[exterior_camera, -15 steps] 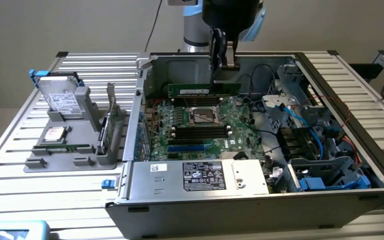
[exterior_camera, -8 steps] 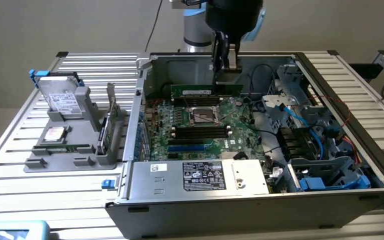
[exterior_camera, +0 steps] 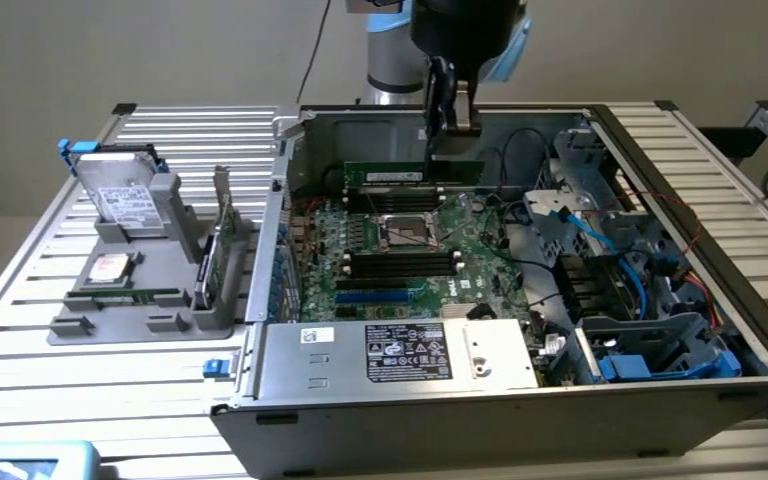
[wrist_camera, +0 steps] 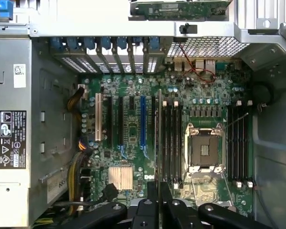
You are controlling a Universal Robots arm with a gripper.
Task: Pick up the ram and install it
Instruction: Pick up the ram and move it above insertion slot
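Note:
The ram (exterior_camera: 411,174) is a narrow green stick held level over the open computer case, above the motherboard (exterior_camera: 357,290) near the case's back wall. My gripper (exterior_camera: 440,148) comes down from above and is shut on the stick's top edge. In the wrist view the ram (wrist_camera: 158,138) shows edge-on as a thin line running out from my gripper (wrist_camera: 158,202). It hangs beside the black memory slots (wrist_camera: 171,138) next to the CPU socket (wrist_camera: 203,150). A second bank of slots (wrist_camera: 239,143) lies on the socket's other side.
A grey holder (exterior_camera: 144,320) at the exterior view's left carries a silver hard drive (exterior_camera: 124,195) and an upright green expansion card (exterior_camera: 224,235). The power supply (exterior_camera: 398,350) fills the case's near side. Blue cables (exterior_camera: 584,235) and a drive cage (exterior_camera: 658,350) crowd its right.

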